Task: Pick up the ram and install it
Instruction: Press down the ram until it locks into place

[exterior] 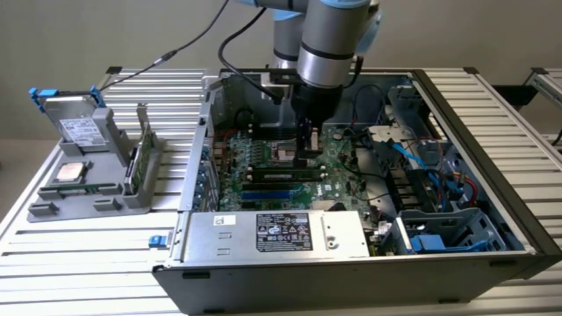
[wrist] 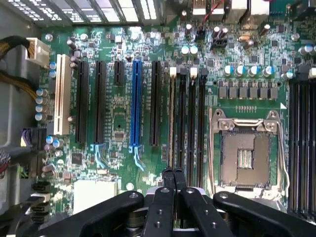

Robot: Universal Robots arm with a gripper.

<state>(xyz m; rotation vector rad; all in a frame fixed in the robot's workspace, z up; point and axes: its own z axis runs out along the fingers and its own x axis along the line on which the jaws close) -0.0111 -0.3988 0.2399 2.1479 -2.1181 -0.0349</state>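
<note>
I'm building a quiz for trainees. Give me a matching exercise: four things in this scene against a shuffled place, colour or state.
1 gripper
2 processor socket
3 grey holder
4 power supply

a silver, labelled
b shut, over the motherboard
c empty
d outside the case

Pairs: 1-b, 2-c, 3-d, 4-a

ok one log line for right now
jaws: shut | position: above ram | ram: lying in motherboard slot, not held | contact: cannot tell

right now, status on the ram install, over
Gripper shut, down over the motherboard. Ram lying in a slot by the gripper tip. Nothing seen blocking it.
</note>
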